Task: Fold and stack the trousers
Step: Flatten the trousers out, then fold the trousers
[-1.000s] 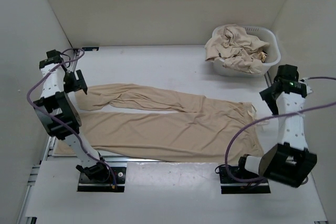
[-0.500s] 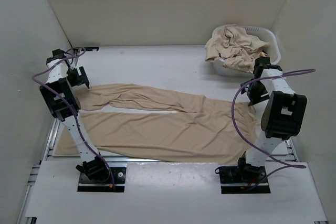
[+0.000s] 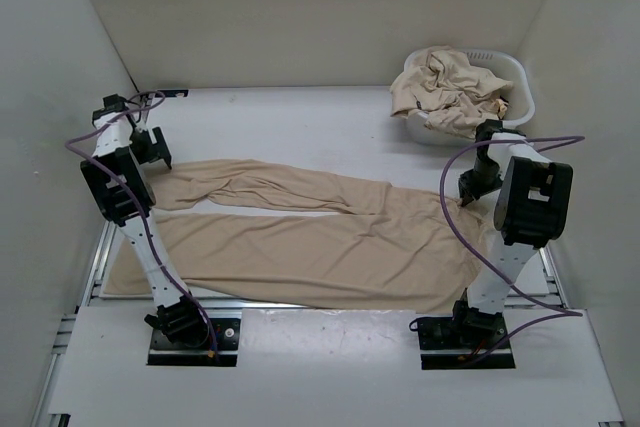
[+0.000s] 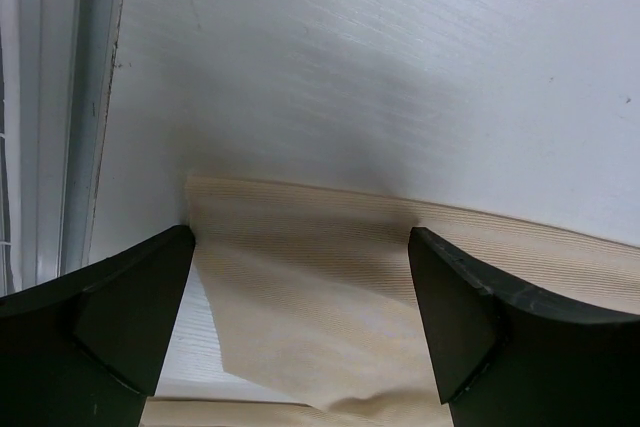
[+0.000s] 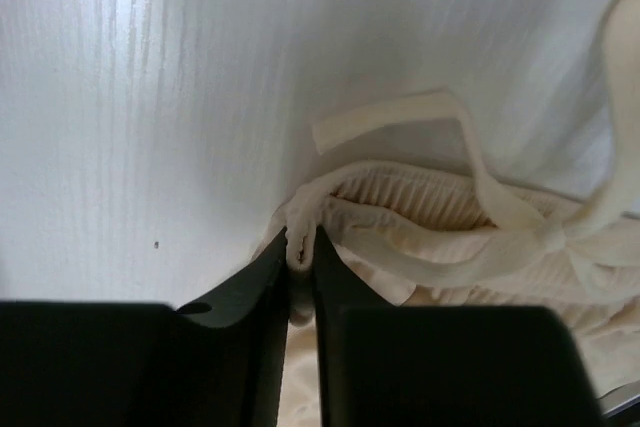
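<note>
Tan trousers (image 3: 330, 237) lie spread flat across the table, legs to the left and waist to the right. My left gripper (image 3: 160, 158) is open at the end of the far leg; in the left wrist view the leg's hem (image 4: 300, 277) lies between its wide-apart black fingers (image 4: 130, 317). My right gripper (image 3: 470, 194) is at the far corner of the waist. Seen from the right wrist, it is shut on a pinch of the cream waistband (image 5: 400, 202), with the drawstring (image 5: 520, 217) lying just beyond.
A white basket (image 3: 512, 107) holding more crumpled tan clothes (image 3: 445, 92) stands at the back right, close behind my right arm. White walls enclose the table on three sides. A metal rail (image 4: 90, 97) runs along the table's left edge.
The right arm swung in from the right edge to the waist corner and its gripper closed on the waistband. The left gripper came down and across to the far leg's end and stayed open.
</note>
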`<state>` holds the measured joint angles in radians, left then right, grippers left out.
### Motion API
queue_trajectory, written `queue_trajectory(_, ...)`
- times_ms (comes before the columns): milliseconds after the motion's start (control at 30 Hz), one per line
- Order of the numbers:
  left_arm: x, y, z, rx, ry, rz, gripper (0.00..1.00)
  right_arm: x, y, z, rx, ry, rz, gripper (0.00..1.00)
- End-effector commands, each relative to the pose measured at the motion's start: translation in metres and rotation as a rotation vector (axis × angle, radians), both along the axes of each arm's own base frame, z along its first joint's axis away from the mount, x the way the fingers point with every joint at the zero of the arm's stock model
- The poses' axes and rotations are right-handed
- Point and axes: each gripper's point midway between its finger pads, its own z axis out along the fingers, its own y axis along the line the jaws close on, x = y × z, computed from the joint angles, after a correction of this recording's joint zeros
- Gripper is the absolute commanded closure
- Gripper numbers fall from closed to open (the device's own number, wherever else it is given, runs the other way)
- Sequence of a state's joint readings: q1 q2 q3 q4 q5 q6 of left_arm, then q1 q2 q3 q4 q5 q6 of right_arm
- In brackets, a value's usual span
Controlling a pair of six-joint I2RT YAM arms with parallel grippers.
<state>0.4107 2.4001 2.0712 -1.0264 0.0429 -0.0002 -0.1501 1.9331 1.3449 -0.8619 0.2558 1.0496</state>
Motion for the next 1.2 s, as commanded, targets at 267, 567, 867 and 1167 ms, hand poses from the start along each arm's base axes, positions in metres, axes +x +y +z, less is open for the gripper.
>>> queue_trajectory(267,0.028,0.014,0.080,0.096,-0.226,0.002,0.00,-0.003,-0.021,0.012,-0.081,0.017,0.082,1.00)
queue_trajectory(567,0.020,0.005,0.012,-0.017,-0.103,-0.004,0.00,-0.005,-0.030,0.035,-0.119,-0.016,0.141,1.00)
queue_trajectory(867,-0.019,-0.035,-0.039,-0.224,0.065,-0.019,0.25,0.009,-0.033,0.054,-0.136,-0.065,0.166,1.00)
queue_trajectory(1167,0.014,0.012,0.048,0.039,-0.105,0.012,0.85,0.026,-0.034,0.115,-0.158,-0.232,0.256,1.00)
